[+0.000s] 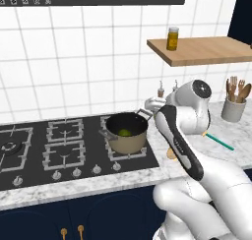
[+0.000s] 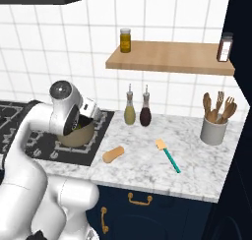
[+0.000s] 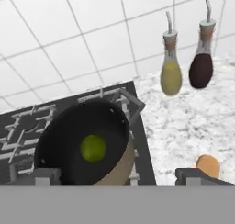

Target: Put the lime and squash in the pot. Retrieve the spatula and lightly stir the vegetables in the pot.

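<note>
Here we see the pot (image 3: pixel 87 145) on the stove's (image 1: pixel 29 150) right front burner, close to the hob's right edge, with the lime (image 3: pixel 93 148) lying on its black floor. In the hand view our pincer (image 3: pixel 119 176) hangs above the pot's near rim, its two tips (image 3: pixel 46 176) spread wide and pinching nothing.

The squash (image 2: pixel 113 154) lies on the marble counter (image 2: pixel 197 170) just right of the stove, near the front edge. The spatula (image 2: pixel 168 156) rests farther right, well apart from the squash, pale head toward the wall and teal handle angled toward the front edge; open marble lies between them.

At the back, two oil bottles (image 2: pixel 130 111) stand side by side against the white tiled wall (image 1: pixel 74 62), and a grey utensil crock (image 2: pixel 214 129) holds wooden spoons near the right end. A wooden shelf (image 2: pixel 167 57) above carries a jar (image 2: pixel 125 40) and a shaker (image 2: pixel 224 46). Dark blue cabinets (image 2: pixel 147 209) run below the counter.
</note>
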Controlling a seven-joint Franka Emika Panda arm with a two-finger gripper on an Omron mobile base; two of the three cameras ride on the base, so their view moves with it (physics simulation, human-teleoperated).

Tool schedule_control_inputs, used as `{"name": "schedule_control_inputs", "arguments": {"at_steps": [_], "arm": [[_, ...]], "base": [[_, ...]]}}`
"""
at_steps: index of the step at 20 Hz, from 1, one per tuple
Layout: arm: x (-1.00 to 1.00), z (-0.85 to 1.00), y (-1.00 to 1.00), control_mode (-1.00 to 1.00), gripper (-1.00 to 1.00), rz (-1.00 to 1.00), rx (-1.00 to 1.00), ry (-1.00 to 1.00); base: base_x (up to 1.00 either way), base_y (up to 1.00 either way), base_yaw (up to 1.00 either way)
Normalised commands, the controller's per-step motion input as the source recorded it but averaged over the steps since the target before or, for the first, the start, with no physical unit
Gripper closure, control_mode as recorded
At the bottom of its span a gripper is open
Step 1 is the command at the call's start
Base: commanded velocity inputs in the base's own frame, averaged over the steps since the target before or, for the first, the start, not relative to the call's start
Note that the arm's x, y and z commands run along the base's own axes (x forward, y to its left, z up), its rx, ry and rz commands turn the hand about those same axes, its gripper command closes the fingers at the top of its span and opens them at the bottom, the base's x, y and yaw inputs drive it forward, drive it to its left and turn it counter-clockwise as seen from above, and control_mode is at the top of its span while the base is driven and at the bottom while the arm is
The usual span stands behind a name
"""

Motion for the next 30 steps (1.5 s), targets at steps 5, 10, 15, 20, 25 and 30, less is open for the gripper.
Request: {"name": "schedule_control_inputs", "arguments": {"at_steps": [5, 10, 15, 20, 25, 30], "arm": [[-0.99, 0.05, -0.95, -1.00, -1.00, -0.03, 0.00, 0.08], [-0.48, -0.49, -0.65, -1.00, -1.00, 0.00, 0.00, 0.13], [0.25, -0.59, -0.21, -1.00, -1.00, -0.01, -0.01, 0.29], [0.52, -0.63, 0.00, -1.00, -1.00, -0.09, -0.07, 0.35], [0.33, -0.56, 0.00, -1.00, -1.00, -0.10, -0.02, 0.05], [0.36, -0.75, -0.01, -1.00, -1.00, -0.03, 0.00, -0.03]], "base": [[0.00, 0.00, 0.00], [0.00, 0.00, 0.00], [0.00, 0.00, 0.00], [0.00, 0.00, 0.00], [0.00, 0.00, 0.00], [0.00, 0.00, 0.00]]}}
